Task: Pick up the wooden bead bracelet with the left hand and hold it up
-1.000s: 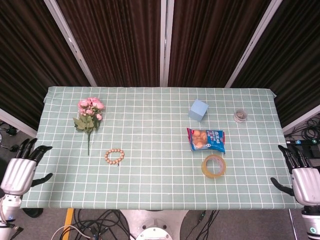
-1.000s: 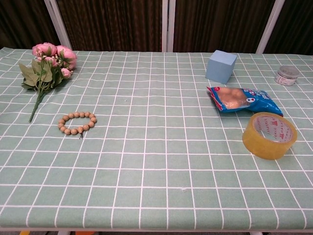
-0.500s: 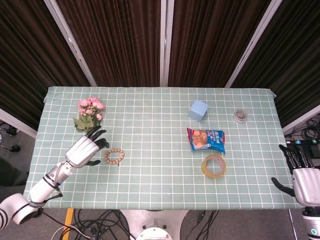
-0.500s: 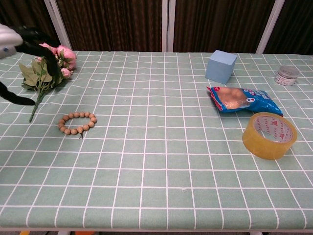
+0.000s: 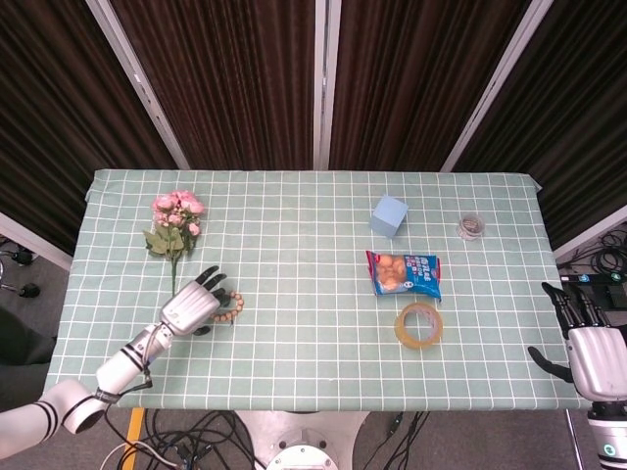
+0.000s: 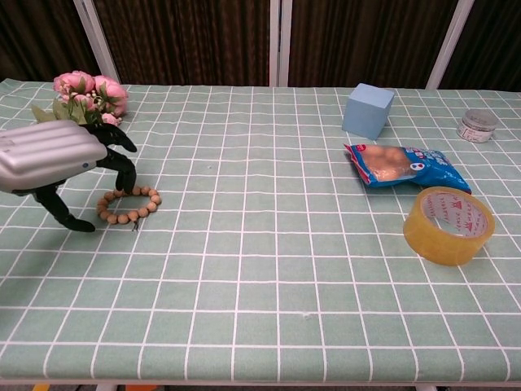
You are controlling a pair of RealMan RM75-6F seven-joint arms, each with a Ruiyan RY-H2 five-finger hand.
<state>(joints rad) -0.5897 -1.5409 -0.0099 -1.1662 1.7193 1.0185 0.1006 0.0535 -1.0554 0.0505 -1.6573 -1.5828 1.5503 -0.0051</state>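
The bracelet [image 6: 129,204] lies flat on the table [image 6: 269,269] at centre left of the chest view, below the flowers [image 6: 81,102]. The left hand [image 6: 57,159] hovers over the bracelet's left edge, fingers spread and arched, holding nothing; the ring lies just right of and under its fingertips. The right hand [image 5: 593,354] rests open at the far lower right, well apart.

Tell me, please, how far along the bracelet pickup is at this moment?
Done: the left hand is above the wooden bead bracelet. In hand: its spread fingers are at the beads, not closed on them. Left: grip the bracelet, which lies flat on the table, and raise it.
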